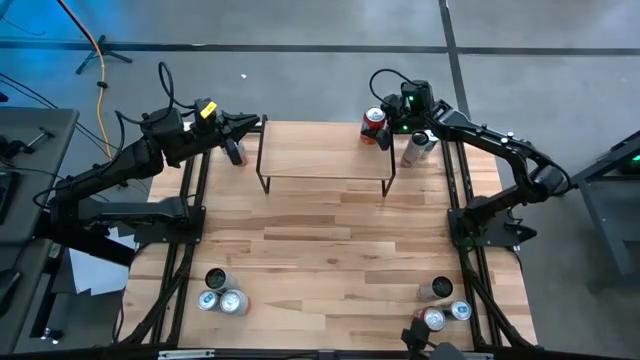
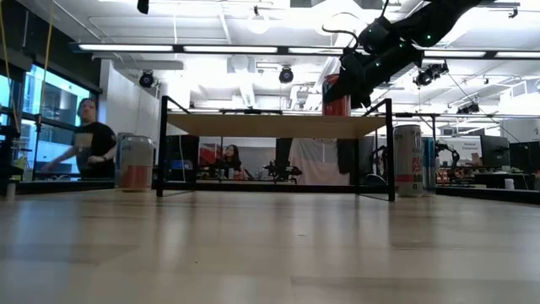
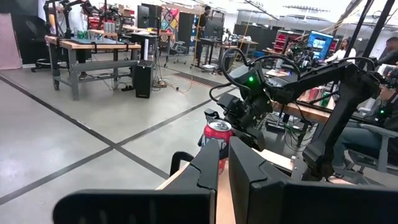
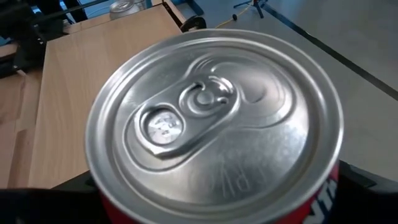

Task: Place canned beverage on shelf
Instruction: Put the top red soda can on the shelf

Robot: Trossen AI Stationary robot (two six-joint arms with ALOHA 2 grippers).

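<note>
Right gripper (image 1: 378, 128) sits open around the red aluminium beverage can (image 1: 373, 121), standing on the far right corner of the low wood-topped, black-legged shelf (image 1: 325, 160). Left gripper (image 1: 243, 124) idles, fingers closed and empty. Risk: pulling away now could tip the can.

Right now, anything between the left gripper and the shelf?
Nothing. In the high view the shut left gripper sits just off the shelf's left end, with only bare table in the gap.

Shelf (image 1: 325, 158) top holds the red can — a silver can (image 1: 417, 148) crowds its right end.
</note>
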